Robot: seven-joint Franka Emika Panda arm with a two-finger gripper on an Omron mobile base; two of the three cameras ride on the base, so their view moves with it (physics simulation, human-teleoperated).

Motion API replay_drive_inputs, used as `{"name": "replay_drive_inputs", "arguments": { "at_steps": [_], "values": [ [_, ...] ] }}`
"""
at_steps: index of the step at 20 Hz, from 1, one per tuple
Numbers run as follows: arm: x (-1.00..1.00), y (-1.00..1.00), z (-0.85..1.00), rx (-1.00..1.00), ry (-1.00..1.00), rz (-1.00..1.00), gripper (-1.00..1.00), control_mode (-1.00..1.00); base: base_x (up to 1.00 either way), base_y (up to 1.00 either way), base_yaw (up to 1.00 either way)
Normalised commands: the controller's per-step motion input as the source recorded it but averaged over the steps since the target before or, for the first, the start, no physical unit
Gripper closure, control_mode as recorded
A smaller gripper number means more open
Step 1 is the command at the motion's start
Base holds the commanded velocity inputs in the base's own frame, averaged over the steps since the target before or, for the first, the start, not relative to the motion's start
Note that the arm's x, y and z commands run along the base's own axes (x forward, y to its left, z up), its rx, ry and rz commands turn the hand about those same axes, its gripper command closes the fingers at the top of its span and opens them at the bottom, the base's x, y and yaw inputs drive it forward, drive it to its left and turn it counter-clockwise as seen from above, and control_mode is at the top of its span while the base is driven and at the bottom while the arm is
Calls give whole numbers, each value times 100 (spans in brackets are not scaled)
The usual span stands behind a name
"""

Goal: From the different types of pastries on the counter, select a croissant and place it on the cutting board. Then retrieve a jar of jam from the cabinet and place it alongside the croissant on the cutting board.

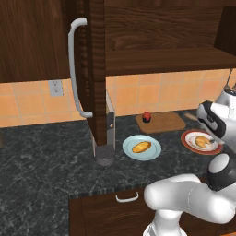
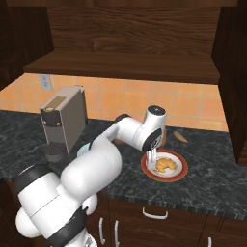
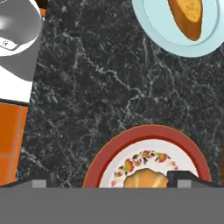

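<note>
Gripper (image 3: pixel 112 179) is hanging spread over the red-rimmed plate (image 3: pixel 131 138), with both fingertips to the left of the croissant (image 3: pixel 146 178), which is lying on that plate. No contact is showing.

Step in hand, as judged: grasping the croissant.
1. Centre the gripper on the pastry's thick middle, not its tapered ends.
2. Lower straight down until the fingertips are flanking the body without pressing on the plate.
3. Close gently; the pastry is probably soft and may deform.
4. Lift vertically before travelling, so the plate is not being dragged.

Board (image 1: pixel 161 122) is lying behind the plate near the tiled wall, with the jar (image 1: pixel 146 116) already standing on its left part. Aim the croissant at the bare right part, to avoid knocking the jar.

Other things on the worktop (image 1: pixel 46 156): a blue plate (image 1: pixel 141 148) carrying the oval pastry (image 1: pixel 141 147), left of the red-rimmed plate; a coffee machine (image 2: pixel 65 123) further left. The cabinet door with its bar handle (image 1: pixel 76 69) is standing open, left of the board, well clear of the transfer path.
</note>
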Motion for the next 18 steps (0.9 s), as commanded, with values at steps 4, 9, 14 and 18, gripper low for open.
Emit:
{"name": "replay_drive_inputs", "arguments": {
  "at_steps": [4, 9, 14, 18],
  "values": [
    [11, 0, 0, -4, 0, 11, -100, -100, 0, 0, 0],
    [7, 0, 0, -8, 0, 22, -100, -100, 0, 0, 0],
    [4, -27, -11, -12, 0, 9, -100, -100, 0, 0, 0],
    [5, -36, -15, -14, 0, 12, -100, -100, 0, 0, 0]
  ]
}}
